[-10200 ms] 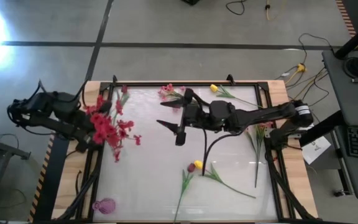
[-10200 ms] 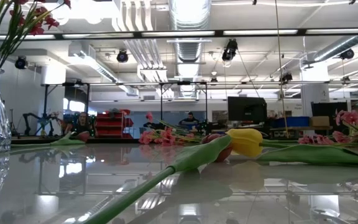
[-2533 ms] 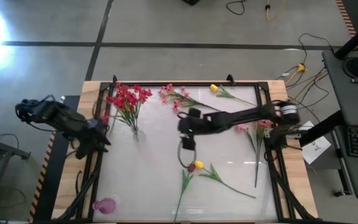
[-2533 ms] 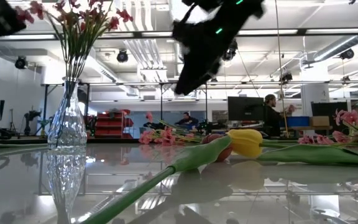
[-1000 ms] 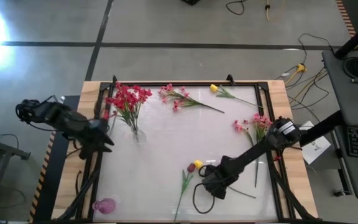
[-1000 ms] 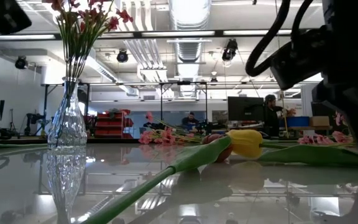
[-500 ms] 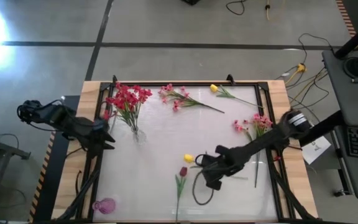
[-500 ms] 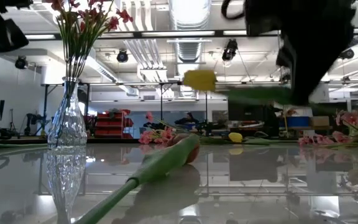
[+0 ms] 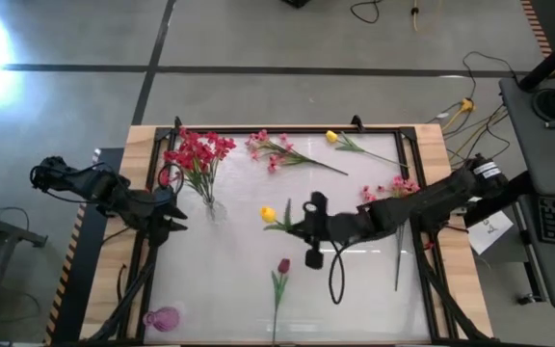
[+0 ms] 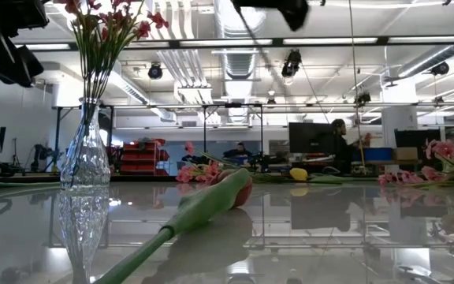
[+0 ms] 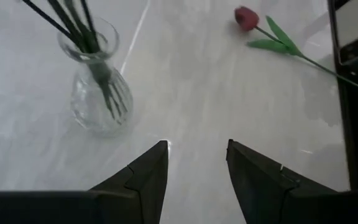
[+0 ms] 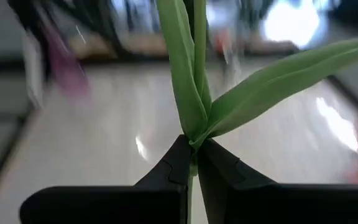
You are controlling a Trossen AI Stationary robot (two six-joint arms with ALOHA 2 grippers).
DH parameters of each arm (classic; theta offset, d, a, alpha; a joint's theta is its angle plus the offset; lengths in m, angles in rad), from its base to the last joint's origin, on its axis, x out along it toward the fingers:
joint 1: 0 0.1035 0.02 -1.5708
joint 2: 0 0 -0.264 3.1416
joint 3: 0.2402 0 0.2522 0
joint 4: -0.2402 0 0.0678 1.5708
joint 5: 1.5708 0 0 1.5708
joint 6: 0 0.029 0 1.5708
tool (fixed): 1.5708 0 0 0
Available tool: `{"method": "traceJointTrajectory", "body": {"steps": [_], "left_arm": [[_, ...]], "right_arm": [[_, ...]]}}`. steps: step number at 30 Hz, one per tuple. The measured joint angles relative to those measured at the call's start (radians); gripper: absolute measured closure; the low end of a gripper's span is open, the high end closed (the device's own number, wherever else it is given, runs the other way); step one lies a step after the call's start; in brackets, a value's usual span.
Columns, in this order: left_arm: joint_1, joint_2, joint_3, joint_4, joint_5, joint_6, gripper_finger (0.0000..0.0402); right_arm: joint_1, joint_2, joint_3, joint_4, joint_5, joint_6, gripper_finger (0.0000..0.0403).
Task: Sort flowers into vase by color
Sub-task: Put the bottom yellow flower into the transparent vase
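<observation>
One light, floppy yellow tulip: we judge leaf-base pinching best, as right claw grips; left claw open

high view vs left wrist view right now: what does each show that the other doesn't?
Only the high view shows the right gripper over mid-table, shut on the yellow tulip, plus the pink sprays and a second yellow tulip along the far edge, more pink sprays on the right, and the red blossoms topping the vase. Only the left wrist view shows the left gripper from close up, its jaws open, aimed toward the table. Both show the glass vase with stems in it and the dark red bud lying on the table.
</observation>
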State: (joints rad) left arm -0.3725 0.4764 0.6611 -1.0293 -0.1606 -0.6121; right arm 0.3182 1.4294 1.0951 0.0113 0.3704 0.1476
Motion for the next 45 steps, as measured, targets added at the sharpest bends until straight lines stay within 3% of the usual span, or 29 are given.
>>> {"method": "traceJointTrajectory", "body": {"steps": [5, 10, 25, 35, 45], "left_arm": [[0.000, -0.011, -0.032, 0.021, -0.051, -0.002, 0.0249], [0.000, -0.008, -0.055, 0.044, -0.098, 0.011, 0.0249], [0.001, -0.007, -0.041, 0.105, -0.111, -0.018, 0.0249], [0.001, -0.007, -0.041, 0.128, -0.120, -0.003, 0.0249], [0.001, -0.006, -0.043, 0.147, -0.171, 0.027, 0.0249]], "right_arm": [[-0.049, 0.037, -0.117, 0.541, -0.076, -0.150, 0.0390], [-0.088, 0.095, -0.134, 0.802, -0.083, -0.210, 0.0390], [-0.125, 0.380, 0.173, 0.893, -0.170, -0.262, 0.0390], [-0.145, 0.535, 0.306, 1.035, -0.159, -0.221, 0.0390], [-0.193, 0.634, 0.368, 1.088, -0.082, -0.201, 0.0390]]}}
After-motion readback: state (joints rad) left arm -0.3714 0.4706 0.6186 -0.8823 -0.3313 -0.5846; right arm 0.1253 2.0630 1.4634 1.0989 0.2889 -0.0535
